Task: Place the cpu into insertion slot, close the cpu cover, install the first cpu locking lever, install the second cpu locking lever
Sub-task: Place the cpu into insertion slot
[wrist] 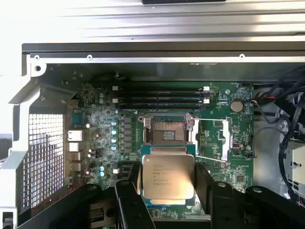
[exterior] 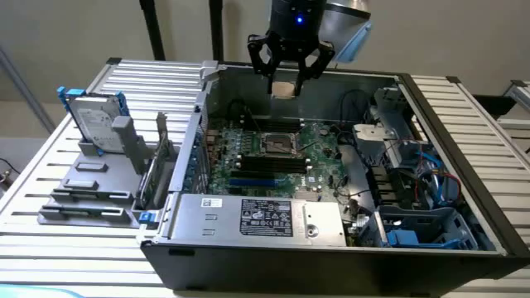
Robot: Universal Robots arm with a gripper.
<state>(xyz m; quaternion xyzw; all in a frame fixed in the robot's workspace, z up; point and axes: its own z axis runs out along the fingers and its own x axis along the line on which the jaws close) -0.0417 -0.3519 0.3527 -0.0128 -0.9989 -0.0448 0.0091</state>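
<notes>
cpu [exterior: 284, 90] in tool [exterior: 286, 85] above case [exterior: 331, 267], insertion slot [exterior: 280, 143] on board [exterior: 321, 149] inside, memory slots [exterior: 265, 165] beside it

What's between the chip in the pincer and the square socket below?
Nothing. In the exterior view the cpu, held in the pincer, hangs above the insertion slot with bare air between.

Nothing can be read. Black label [exterior: 267, 217] on power supply [exterior: 197, 222]: white print and small symbols, too small to make out. White sticker [exterior: 211, 202] beside the label: illegible. cpu [wrist: 167, 176] face: several lines of small dark print, not legible. Hard drive [exterior: 94, 119]: pale label, print unreadable.
</notes>
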